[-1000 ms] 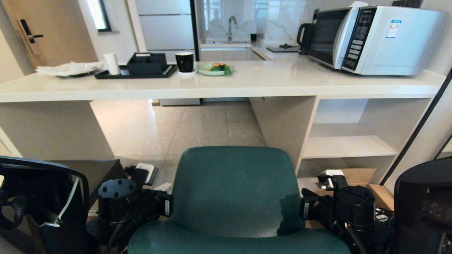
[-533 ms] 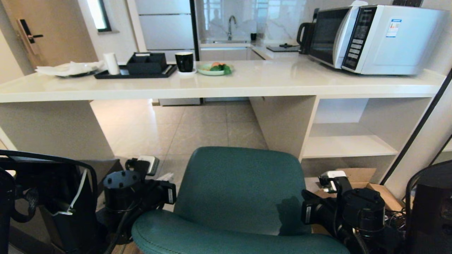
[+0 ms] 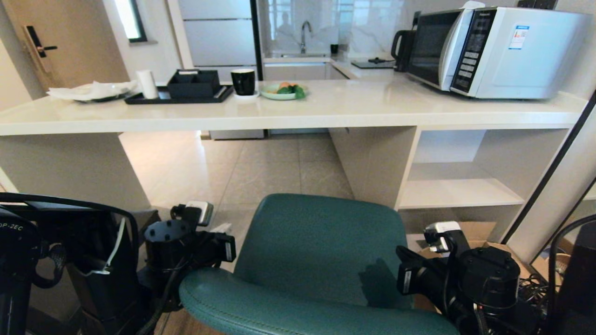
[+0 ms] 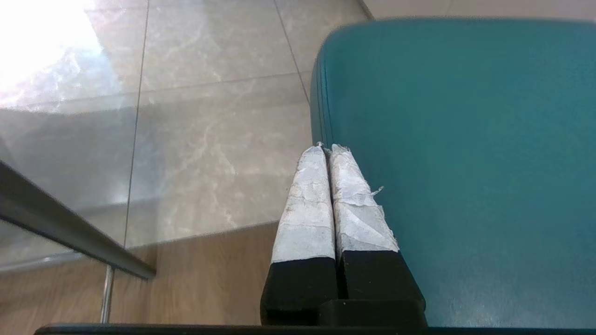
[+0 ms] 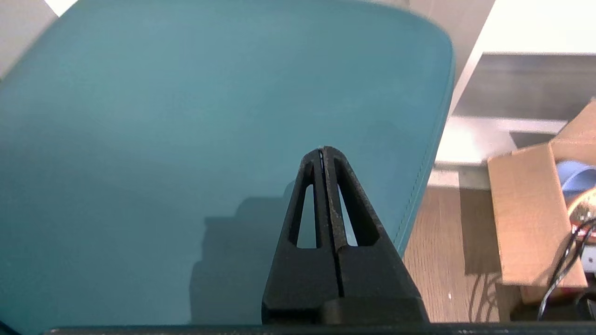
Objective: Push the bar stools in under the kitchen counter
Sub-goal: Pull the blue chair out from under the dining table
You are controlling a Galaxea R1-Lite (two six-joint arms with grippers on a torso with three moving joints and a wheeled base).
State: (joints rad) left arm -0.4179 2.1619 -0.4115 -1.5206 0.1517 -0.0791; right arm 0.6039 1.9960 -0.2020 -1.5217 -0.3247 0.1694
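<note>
Shifted further toward the long glossy white slab kitchen counter (image 3: 298, 109) since a second ago: rounded teal leather bar stool (image 3: 321, 251), its low back edging nearer the counter's open gap, with both arms riding along behind it. Not yet under the slab; back standing short of the counter's front edge, roughly below its middle, just left of the counter's open white shelves (image 3: 461, 186).

Likely heavy enough on tall legs to tip if shoved high, judging by build; padded leather soft and a little slick, so flat pressing on the back's rear face probably safer than any pinch. Best contact low and at both sides of the back, for a straight run. Seat facing the counter, back rest broad side-to-side, long axis running at a slant to the counter's edge.

Left gripper (image 4: 326, 149) fully closed, taped fingertips pressed together, holding nothing, nosed against the left edge of the stool's back. Right gripper (image 5: 322, 150) likewise pinched closed and empty, tip at the rear face near the right edge.
</note>
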